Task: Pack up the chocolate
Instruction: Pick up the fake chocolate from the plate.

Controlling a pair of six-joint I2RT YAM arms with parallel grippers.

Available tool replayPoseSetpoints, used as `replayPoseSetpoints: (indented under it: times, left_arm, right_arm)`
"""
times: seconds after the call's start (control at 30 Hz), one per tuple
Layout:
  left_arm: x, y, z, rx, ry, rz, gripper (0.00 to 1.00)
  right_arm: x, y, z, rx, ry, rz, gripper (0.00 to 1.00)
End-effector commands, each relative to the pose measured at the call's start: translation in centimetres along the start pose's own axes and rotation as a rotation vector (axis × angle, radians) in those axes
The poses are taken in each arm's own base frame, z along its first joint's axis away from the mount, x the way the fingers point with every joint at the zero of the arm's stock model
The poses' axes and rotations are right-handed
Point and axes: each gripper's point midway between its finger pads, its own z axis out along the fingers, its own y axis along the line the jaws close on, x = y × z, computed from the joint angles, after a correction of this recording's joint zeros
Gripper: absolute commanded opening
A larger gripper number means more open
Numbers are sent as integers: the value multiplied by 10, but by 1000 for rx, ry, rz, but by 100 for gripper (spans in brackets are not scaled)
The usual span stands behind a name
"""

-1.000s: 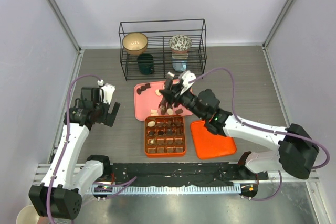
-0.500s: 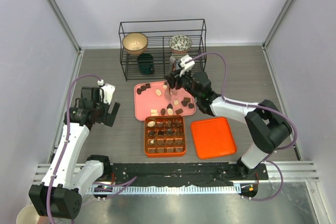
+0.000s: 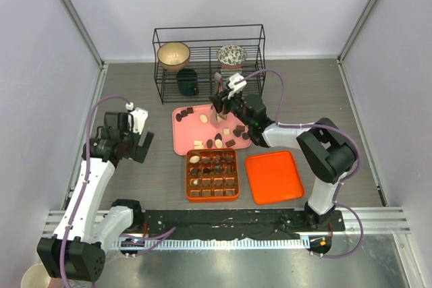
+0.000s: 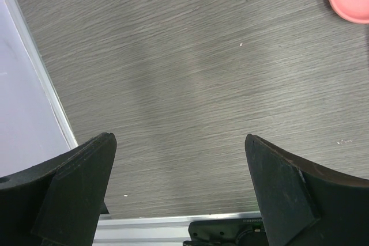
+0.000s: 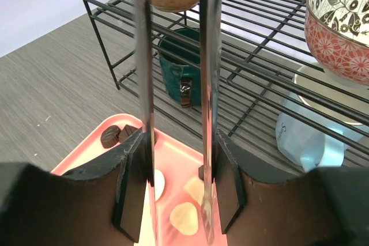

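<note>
Cream chocolate (image 5: 185,218) lies straight below part-spread right fingers (image 5: 209,84) holding metal tongs at 12 o'clock end of pink tray (image 3: 183,141); left fingers (image 4: 75,188), spread wide, far off at 9 o'clock.

Chocolate pieces (image 3: 204,119), dark brown, tan and cream, lie loose on pink tray (image 3: 181,137); others sit singly in cells of orange gridded box (image 3: 187,179).

The wire rack (image 3: 208,62) stood just behind the pink tray (image 3: 182,141), blocking its far side. The orange box (image 3: 212,175) and lid (image 3: 273,177) bordered its near edge. Bare surface (image 3: 135,92) lay open around the left hand (image 3: 140,146).
</note>
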Motion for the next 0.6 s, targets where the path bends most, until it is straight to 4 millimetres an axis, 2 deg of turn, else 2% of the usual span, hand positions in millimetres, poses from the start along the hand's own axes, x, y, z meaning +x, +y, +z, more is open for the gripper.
replayPoseSetpoints:
  times: [0.0,0.13,0.27,0.43,0.57]
  left_arm:
    - [-6,6,-6,-26,-27,13,100]
    - [-7,7,-6,-28,-27,14,100]
    - [-6,5,-6,-21,-26,11,100]
    - [-5,6,-8,-22,-25,11,100]
    - [-5,6,-10,-25,-26,13,100]
  right_arm:
    - [-34,-6,7,26,-149,-45,50]
    - [-18,-7,3,28,-119,-27,48]
    - [-12,-4,-4,19,-116,3,46]
    - [-15,-5,-8,26,-142,-1,46]
    - [-25,-6,-7,29,-182,-8,46]
